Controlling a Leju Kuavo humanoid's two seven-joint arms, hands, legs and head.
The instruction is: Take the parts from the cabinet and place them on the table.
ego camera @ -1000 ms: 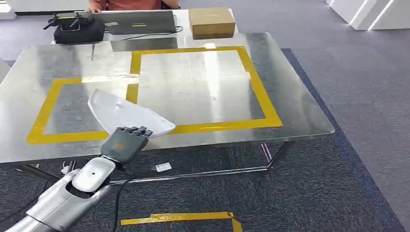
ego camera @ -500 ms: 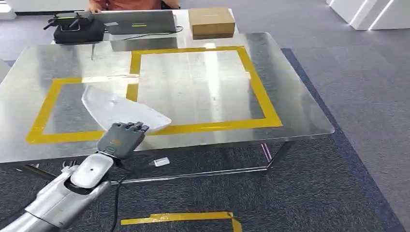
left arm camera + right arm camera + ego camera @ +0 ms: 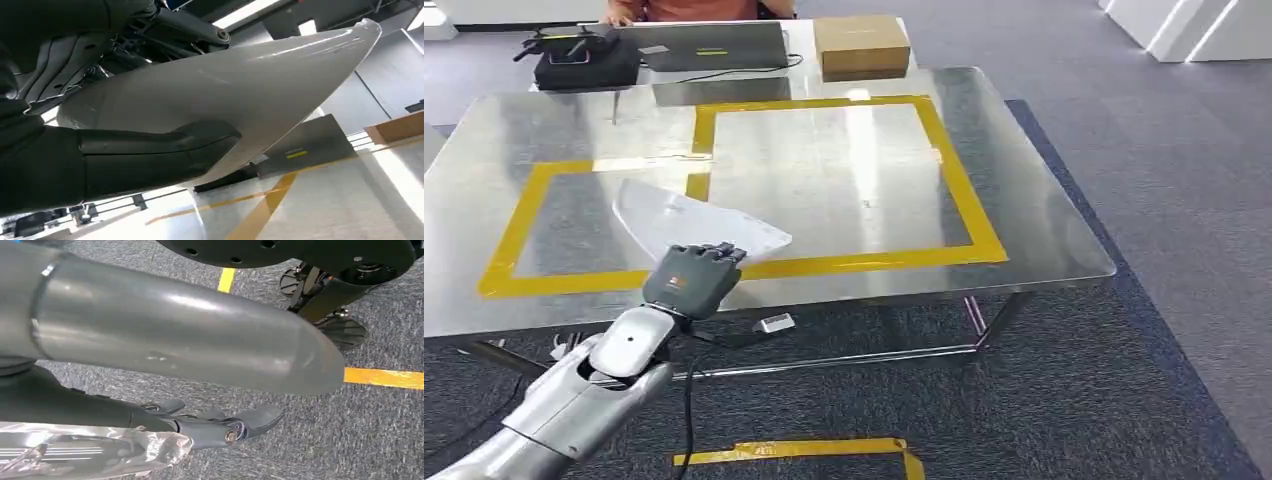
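My left hand [image 3: 692,281] grips the near edge of a white curved shell part [image 3: 689,222] and holds it low over the steel table [image 3: 1044,230]. The part lies across the right side of the left yellow-taped frame [image 3: 519,225]; I cannot tell whether it touches the tabletop. In the left wrist view my left hand [image 3: 125,160] has its dark thumb pressed on the glossy white part [image 3: 240,85]. My right hand [image 3: 175,340] hangs over the grey carpet with its dark fingers [image 3: 220,426] stretched out and nothing in them.
On a second table beyond the steel one stand a laptop [image 3: 714,45], a cardboard box [image 3: 861,45] and a black bag [image 3: 584,62], with a person [image 3: 694,8] behind them. A bigger yellow frame [image 3: 964,200] marks the table's right half. Yellow tape [image 3: 794,449] lies on the carpet.
My left hand with the white part drifted a little left, then came back right and forward. The part now lies flatter over the table.
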